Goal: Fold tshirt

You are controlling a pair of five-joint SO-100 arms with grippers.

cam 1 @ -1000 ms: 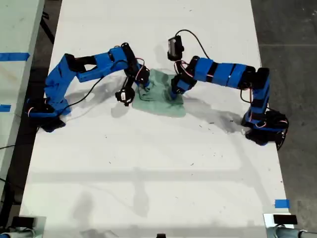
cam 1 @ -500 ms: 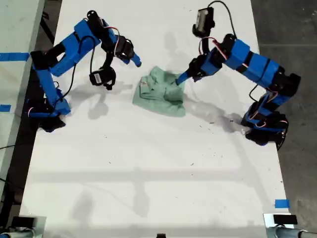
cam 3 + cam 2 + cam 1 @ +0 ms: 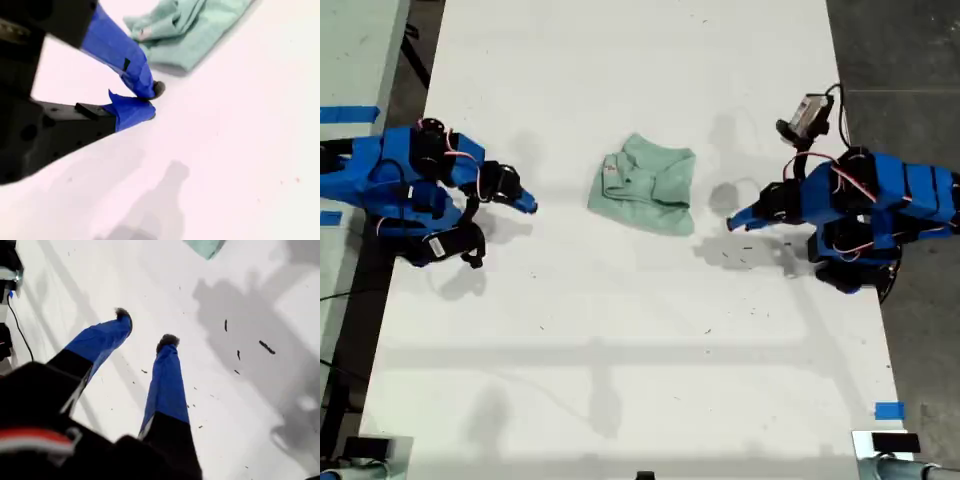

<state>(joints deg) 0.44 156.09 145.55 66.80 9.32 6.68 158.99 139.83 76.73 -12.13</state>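
My first pincer (image 3: pixel 145 327) stands with its jaws apart and nothing between them, blue fingers tipped with dark pads, low over bare bench (image 3: pixel 620 350) flecked with dark specks. My second pincer (image 3: pixel 151 102) has its tips brought together on nothing.

The tshirt (image 3: pixel 645 185) lies on the bench between the two arms, touched by neither. In the exterior view my first pincer (image 3: pixel 732 224) is off the tshirt's right edge and my second pincer (image 3: pixel 528 205) off its left edge. The first is judged the nearer, though both are apart from the cloth.

The tshirt is a compact, slightly skewed bundle, nearly square, with no marked long axis. It is soft, pale mint cloth, layered and rumpled at the folds. Its white label (image 3: pixel 145 33) shows on the side toward my second pincer.

Judgement: folding looks essentially done; any tidying would suit my first pincer
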